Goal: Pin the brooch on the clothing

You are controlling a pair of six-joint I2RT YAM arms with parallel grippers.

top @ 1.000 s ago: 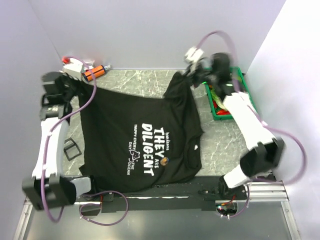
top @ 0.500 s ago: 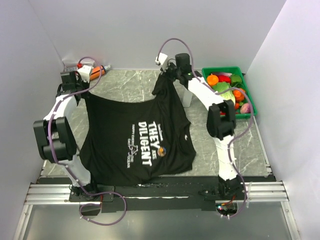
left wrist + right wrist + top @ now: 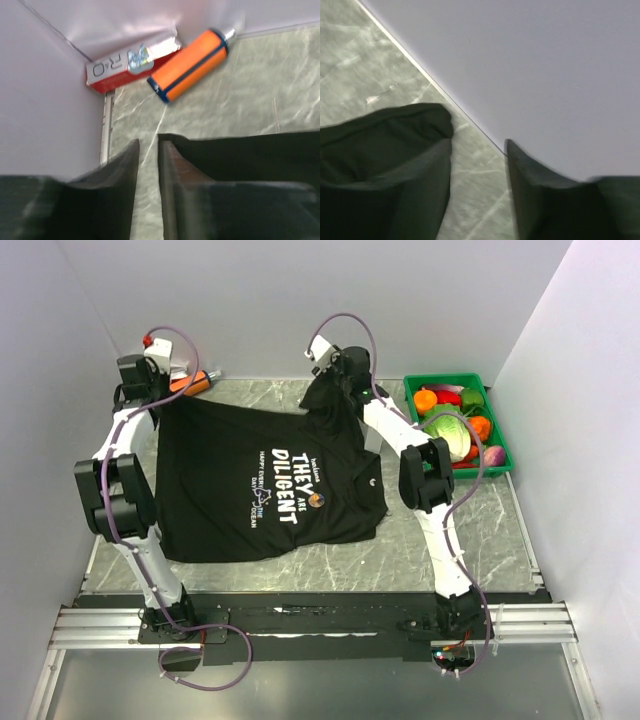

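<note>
We see the black T-shirt [image 3: 215, 520] lying spread on the desk [image 3: 500, 520] with its white lettering facing up. The small round brooch [image 3: 316, 501] sits on the chest just beside that lettering; we cannot tell whether it is pinned through.

The left fingers [image 3: 122, 172] stand at the far left corner with only a narrow slit between them. Bare desk shows through the slit and nothing is gripped; the shirt's edge lies just beside them.

The right fingers [image 3: 535, 195] are spread wider at the far edge, by the shirt's other shoulder. They are empty, and bunched black fabric lies right at one of them.

An orange tube [image 3: 192, 65] and a red box [image 3: 130, 62] lie in the far left corner. A green bin [image 3: 445, 379] of toy produce sits at the right.
</note>
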